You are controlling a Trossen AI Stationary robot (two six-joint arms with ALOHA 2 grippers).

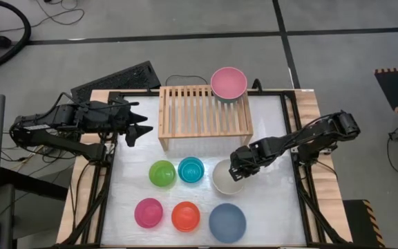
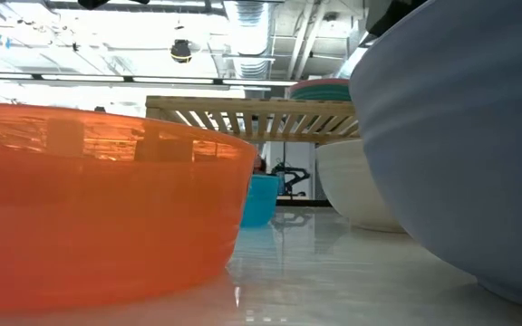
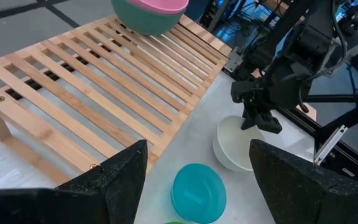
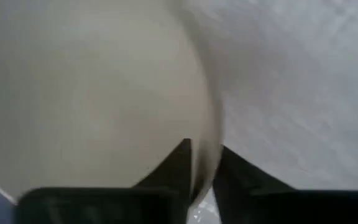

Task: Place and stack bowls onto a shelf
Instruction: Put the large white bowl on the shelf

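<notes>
White tabletop (image 1: pixel 268 207) is carrying everything, w/ grey floor around it. Right gripper (image 1: pixel 238 171) is sitting over the right rim of the cream bowl (image 1: pixel 224 178), fingers (image 4: pixel 182 163) narrowed to a thin gap w/ the bowl wall running between them, so it's pinching that rim; cream bowl is resting on the table just right of the cyan bowl (image 1: pixel 191 169). Green bowl (image 1: pixel 162 173) is sitting just off cyan's left side. Front row is running magenta bowl (image 1: pixel 148 212), orange bowl (image 1: pixel 186 216), slate blue bowl (image 1: pixel 227 222), left to right, each apart from its neighbour. Behind them the shelf (image 1: pixel 199 114) is standing near the table's back edge, w/ the light pink bowl (image 1: pixel 228 82) nested in a teal green bowl (image 3: pixel 143 23) at its back right corner. Left gripper (image 1: pixel 141 122) is hanging off to the shelf's left, fingers spread wide, holding nothing. Black keyboard (image 1: pixel 116 79) is lying behind the table's back-left corner.
</notes>
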